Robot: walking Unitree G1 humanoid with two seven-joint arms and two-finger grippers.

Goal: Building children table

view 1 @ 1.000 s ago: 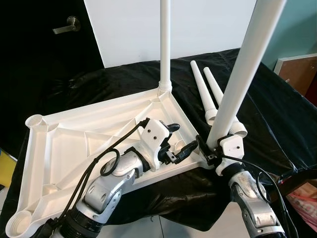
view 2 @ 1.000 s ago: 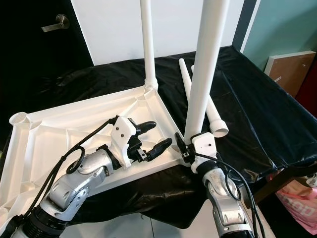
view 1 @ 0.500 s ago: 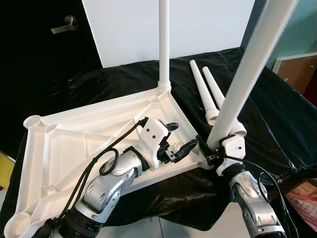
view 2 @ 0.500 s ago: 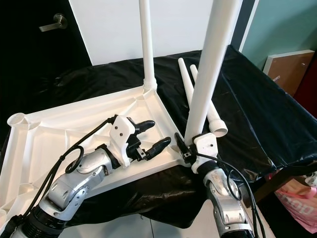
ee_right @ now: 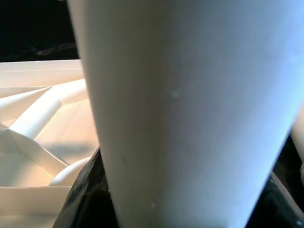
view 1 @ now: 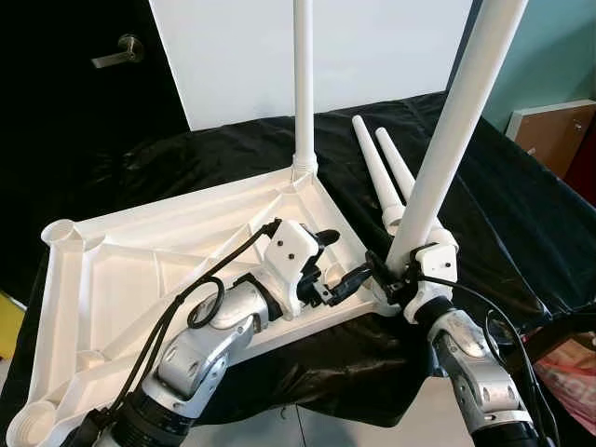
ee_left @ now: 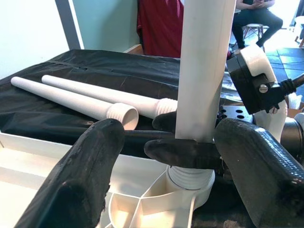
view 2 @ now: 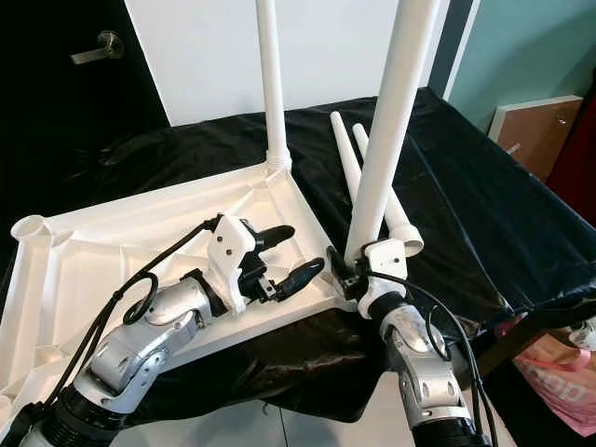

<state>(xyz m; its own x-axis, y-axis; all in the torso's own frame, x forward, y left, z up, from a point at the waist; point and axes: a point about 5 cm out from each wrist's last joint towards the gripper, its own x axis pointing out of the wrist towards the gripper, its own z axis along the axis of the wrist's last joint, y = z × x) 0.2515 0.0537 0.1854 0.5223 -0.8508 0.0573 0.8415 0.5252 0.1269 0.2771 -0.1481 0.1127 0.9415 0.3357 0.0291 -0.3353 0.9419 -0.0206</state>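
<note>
Right gripper (view 1: 384,276) clamps table leg (view 1: 449,126) at tabletop (view 1: 140,261) corner.

You find partly cut-off lettering on the pink bag in these views.

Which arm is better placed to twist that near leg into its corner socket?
Probably the right. The right gripper is clamped on the leg just above the tabletop corner socket. The left gripper is open beside it.
</note>
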